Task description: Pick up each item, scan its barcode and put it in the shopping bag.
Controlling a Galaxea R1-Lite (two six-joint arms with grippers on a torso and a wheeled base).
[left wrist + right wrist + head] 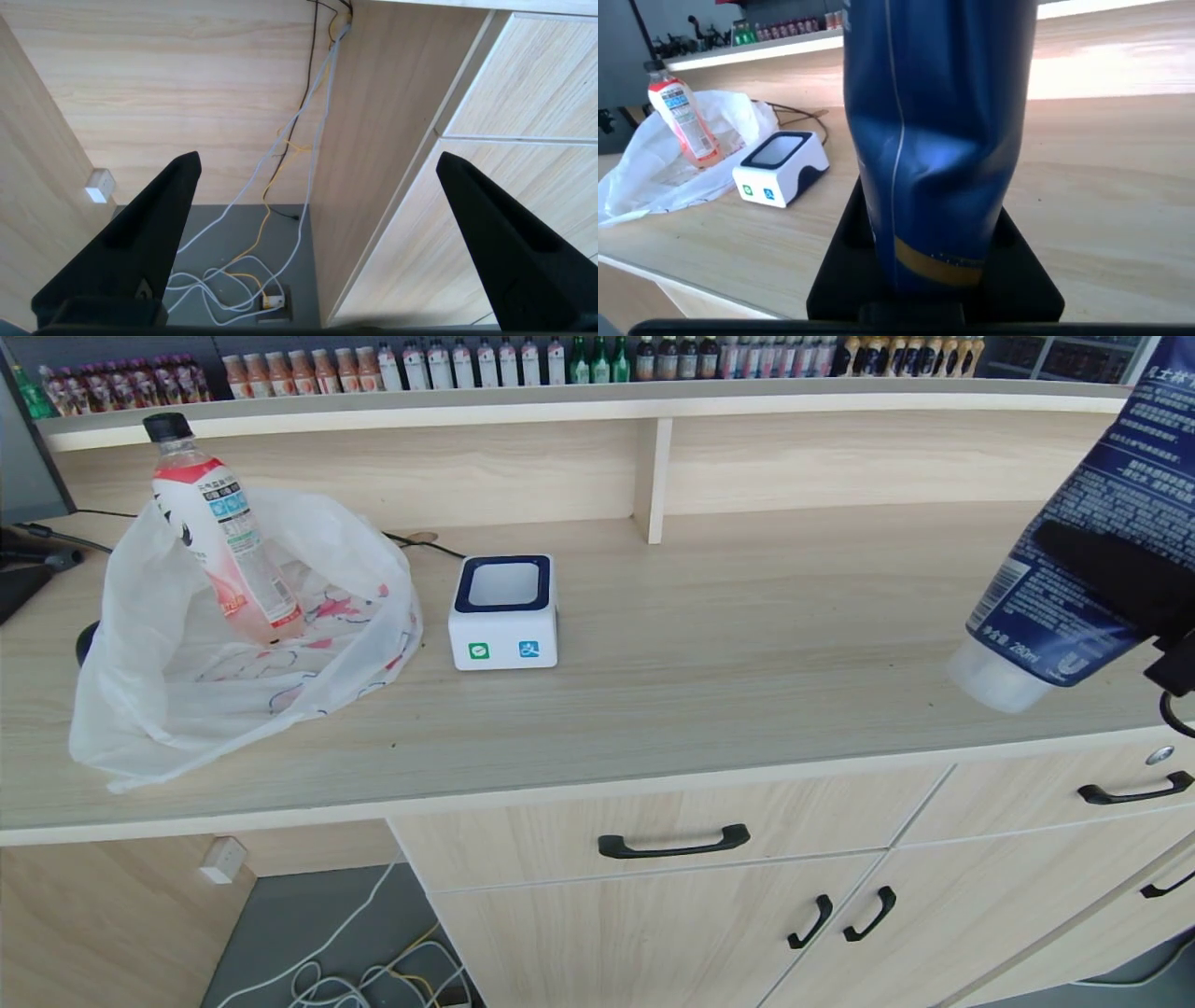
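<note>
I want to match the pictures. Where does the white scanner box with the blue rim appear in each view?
Head view: the scanner stands on the counter, just right of the shopping bag.
Left wrist view: aimed under the counter, at loose cables.
Right wrist view: the scanner sits between the shopping bag and the held blue tube.
Shared landmark: the pink bottle in the bag, head and right wrist views.

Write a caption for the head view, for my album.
Right gripper holds a blue tube over the counter; a pink bottle leans in the shopping bag beside the scanner.
</note>
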